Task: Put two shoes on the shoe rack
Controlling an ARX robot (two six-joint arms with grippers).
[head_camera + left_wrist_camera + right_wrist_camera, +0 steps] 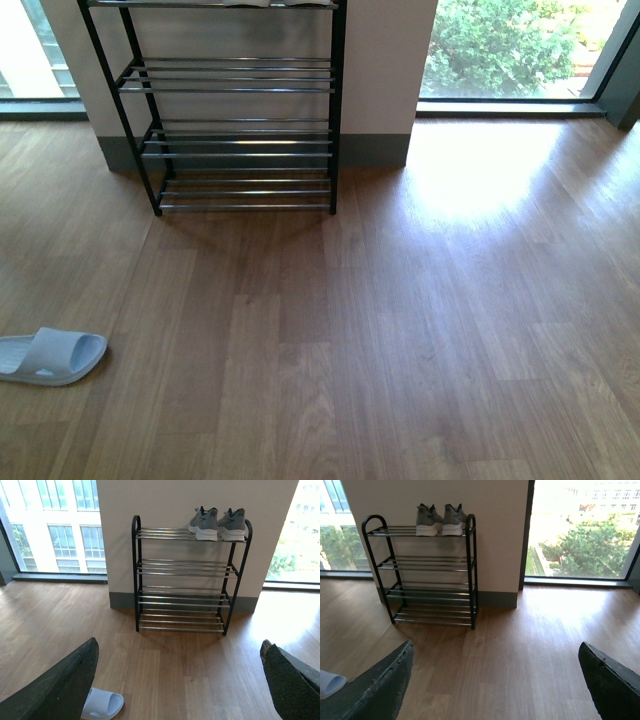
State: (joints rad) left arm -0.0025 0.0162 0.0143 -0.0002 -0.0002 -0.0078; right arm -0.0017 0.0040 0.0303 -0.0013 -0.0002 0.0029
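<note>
End effectors (180,647) (496,647) both gape wide, gripping nothing, touching nothing.

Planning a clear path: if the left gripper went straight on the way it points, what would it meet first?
Probably the shoe rack; nothing else stands in the way of the left gripper, though depth is unclear.

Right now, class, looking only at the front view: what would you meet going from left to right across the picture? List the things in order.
slide sandal on the floor → shoe rack against the wall → window with green bushes outside
</note>
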